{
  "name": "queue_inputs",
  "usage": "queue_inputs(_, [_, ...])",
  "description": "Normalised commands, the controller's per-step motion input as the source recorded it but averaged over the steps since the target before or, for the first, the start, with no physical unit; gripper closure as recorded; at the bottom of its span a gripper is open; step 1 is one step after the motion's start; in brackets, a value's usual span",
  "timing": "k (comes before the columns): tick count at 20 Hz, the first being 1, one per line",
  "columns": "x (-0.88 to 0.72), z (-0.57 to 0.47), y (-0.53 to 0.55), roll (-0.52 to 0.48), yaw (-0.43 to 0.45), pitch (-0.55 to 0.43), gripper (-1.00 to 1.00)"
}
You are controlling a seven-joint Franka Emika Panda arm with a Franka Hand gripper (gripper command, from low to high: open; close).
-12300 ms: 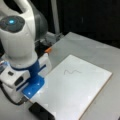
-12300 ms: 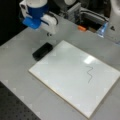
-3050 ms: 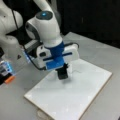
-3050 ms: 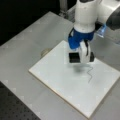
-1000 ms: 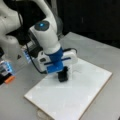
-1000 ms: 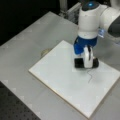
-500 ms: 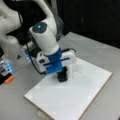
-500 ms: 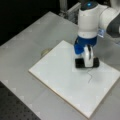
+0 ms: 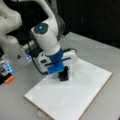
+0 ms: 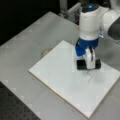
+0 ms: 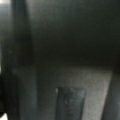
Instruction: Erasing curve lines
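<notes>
Curve lines lay on the whiteboard just below the jaws' black eraser block.

The curve lines (image 10: 89, 76), a thin dark squiggle, ran from the block's lower edge toward a front view's bottom. The black block (image 10: 88, 64) sat flat on the whiteboard (image 10: 57, 75) beneath the gripper (image 10: 88, 60); the jaws appeared clamped on it, though their tips were hidden. In a front view the gripper (image 9: 63, 73) stood toward the whiteboard's (image 9: 75, 100) far edge, most of the bare white surface open in front of it. Grey table (image 10: 30, 40) surrounded the whiteboard.

smooth white board (image 10: 60, 75), matt grey table (image 10: 30, 42)
</notes>
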Motion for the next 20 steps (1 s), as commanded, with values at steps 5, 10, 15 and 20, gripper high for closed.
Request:
queue_inputs(5, [-0.19, -0.53, 0.25, 0.076, -0.075, -0.238, 1.0])
queue_inputs(10, [-0.13, -0.55, 0.27, 0.076, -0.097, -0.228, 1.0])
queue_inputs(15, [0.01, -0.6, 0.31, 0.077, -0.117, -0.225, 1.0])
queue_inputs(20, [0.16, -0.68, 0.34, 0.055, -0.148, -0.228, 1.0])
